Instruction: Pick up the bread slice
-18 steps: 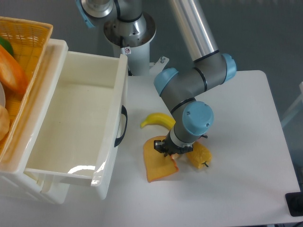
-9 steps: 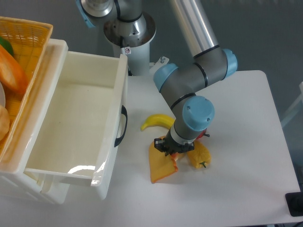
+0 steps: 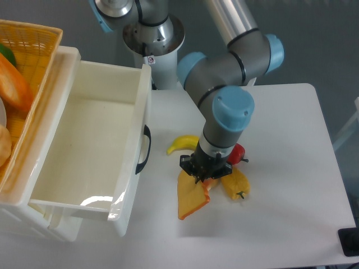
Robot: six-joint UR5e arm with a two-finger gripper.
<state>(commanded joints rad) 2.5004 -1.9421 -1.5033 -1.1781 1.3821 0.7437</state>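
The bread slice [image 3: 192, 199] hangs tilted from the gripper, its upper edge clamped and its lower corner lifted clear of the white table [image 3: 291, 185]. At the far left, a yellow wicker basket [image 3: 39, 42] sits on a white cabinet, holding orange toy foods [image 3: 14, 78]. Below and right of it, an open white drawer [image 3: 92, 145] juts over the table, a black handle [image 3: 145, 148] on its front. Just right of the handle lies a curved yellow banana [image 3: 182, 143], near the slice but apart from it. The gripper [image 3: 205, 174] points straight down, its fingers closed on the top of the bread slice. Beside the slice on the right rests a lumpy yellow pepper [image 3: 235, 184], and a small red item [image 3: 238, 153] peeks out from behind the wrist. The arm [image 3: 227, 67] rises above to its base [image 3: 154, 36] at the table's rear edge.
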